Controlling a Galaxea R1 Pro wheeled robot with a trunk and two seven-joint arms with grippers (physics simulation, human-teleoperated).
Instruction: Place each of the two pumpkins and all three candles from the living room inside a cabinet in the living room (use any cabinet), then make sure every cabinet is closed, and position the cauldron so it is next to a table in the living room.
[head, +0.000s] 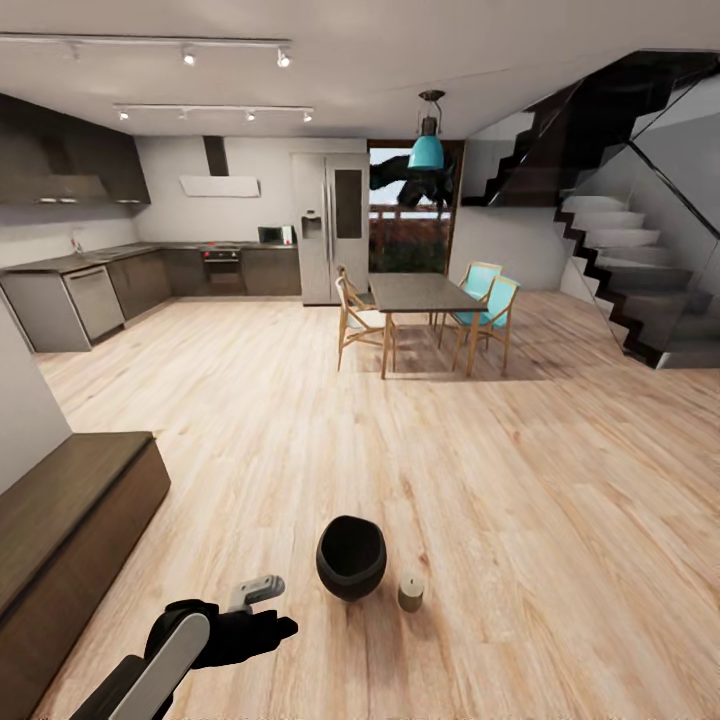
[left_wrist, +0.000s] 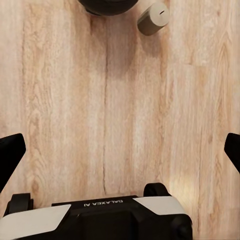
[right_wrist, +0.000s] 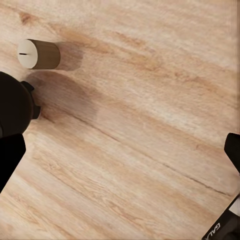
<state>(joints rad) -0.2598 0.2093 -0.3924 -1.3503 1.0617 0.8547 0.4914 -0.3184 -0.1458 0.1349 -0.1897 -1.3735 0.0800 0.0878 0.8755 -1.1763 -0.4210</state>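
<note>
On the wooden floor (head: 450, 470) just ahead of you, at about 12 o'clock and low in the head view, the cauldron (head: 351, 556) is standing upright, a black round pot with its mouth facing up; its inside is reading as plain dark, so you cannot tell whether it is holding anything. Just beside it, at its 3 o'clock and apart from it, one candle (head: 411, 592) is standing upright with its pale top showing. Your left wrist camera is looking down on the same pair: the cauldron's rim (left_wrist: 106, 6) and the candle (left_wrist: 152, 18) are sitting side by side on the planks, well ahead of the fingertips. Your left gripper (left_wrist: 120, 150) is hanging wide open over bare floor, gripping nothing, with one dark fingertip (left_wrist: 10, 155) at each edge of that view. Your right gripper (right_wrist: 120, 155) is also spreading wide and carrying nothing, with the cauldron (right_wrist: 15, 110) and candle (right_wrist: 39, 54) lying off to one side of it. At about 9 o'clock, against the wall, the cabinet (head: 60, 520) is sitting low and dark brown; whether its fronts are shut is not clear from this angle. Far off at 12 o'clock, a dining table (head: 420, 292) is standing with chairs around it.
</note>
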